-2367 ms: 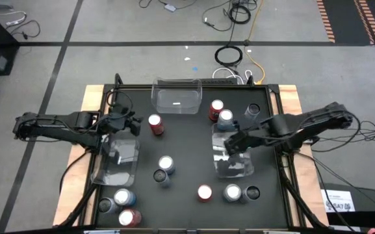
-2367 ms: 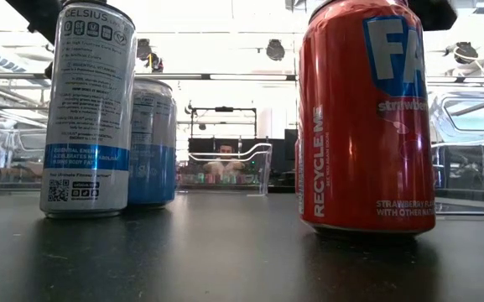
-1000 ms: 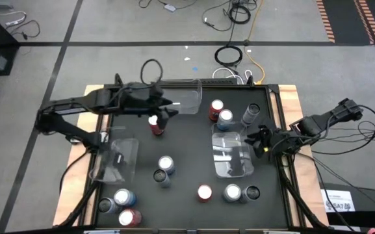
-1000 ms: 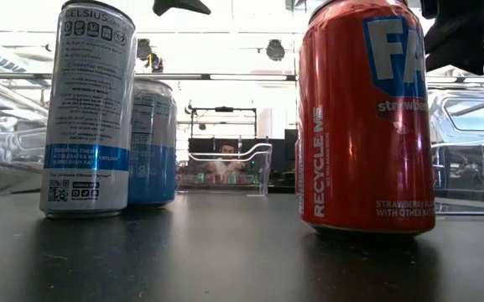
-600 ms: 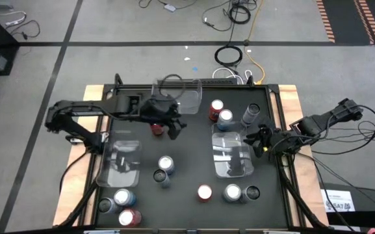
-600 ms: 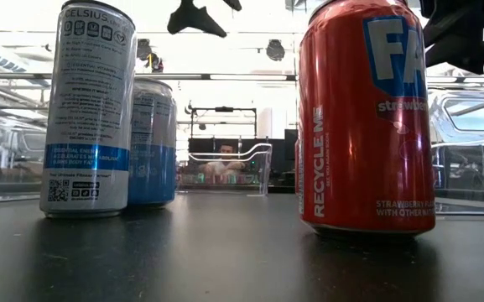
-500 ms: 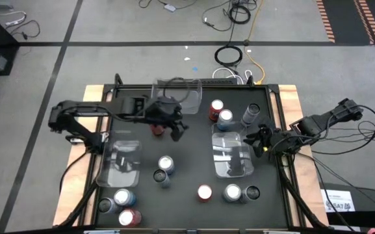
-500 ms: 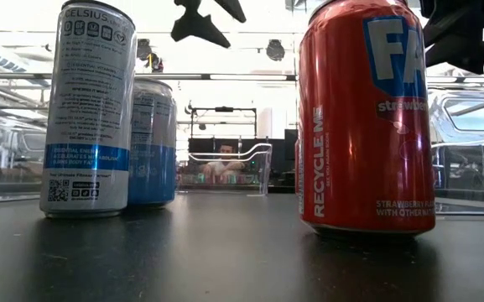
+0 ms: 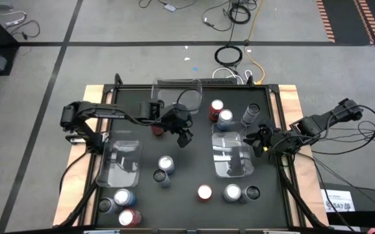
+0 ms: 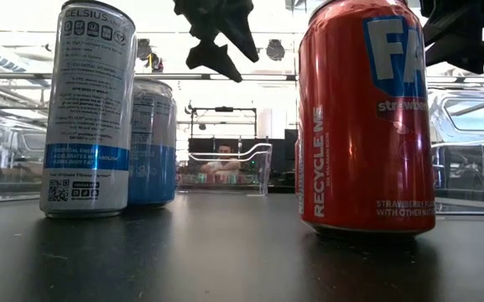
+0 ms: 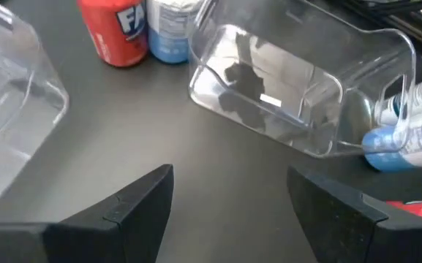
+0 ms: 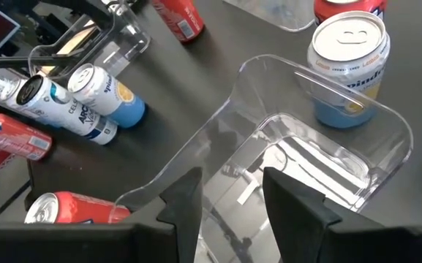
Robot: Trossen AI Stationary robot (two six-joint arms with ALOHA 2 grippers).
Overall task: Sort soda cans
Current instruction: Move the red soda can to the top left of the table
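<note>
Soda cans stand upright on the black table: a red one (image 9: 216, 107) and a blue one (image 9: 225, 117) at the far side, two silver-blue ones (image 9: 164, 168) in the middle, and a red one (image 9: 156, 129) partly under my left arm. My left gripper (image 9: 185, 138) hangs open over bare table near the middle, past that red can and short of the right clear bin (image 11: 298, 95); nothing is between its fingers (image 11: 148, 201). My right gripper (image 9: 260, 140) is open and empty at the right bin's right edge, and in the right wrist view it (image 12: 229, 193) hovers over that bin.
A clear bin (image 9: 176, 94) stands at the far edge, another (image 9: 119, 162) at the left, and a third (image 9: 232, 155) at the right. More cans stand along the near edge (image 9: 205, 192) (image 9: 232, 192) and at the near left corner (image 9: 123, 198). A dark can (image 9: 252, 112) stands at the far right.
My left gripper has swung from beside the far bin toward the table's right and near edges, tipping further down; it stays open. It has passed over the red can near the far bin, which stands as before. The right gripper has moved a little toward the right bin's right edge and slightly down.
</note>
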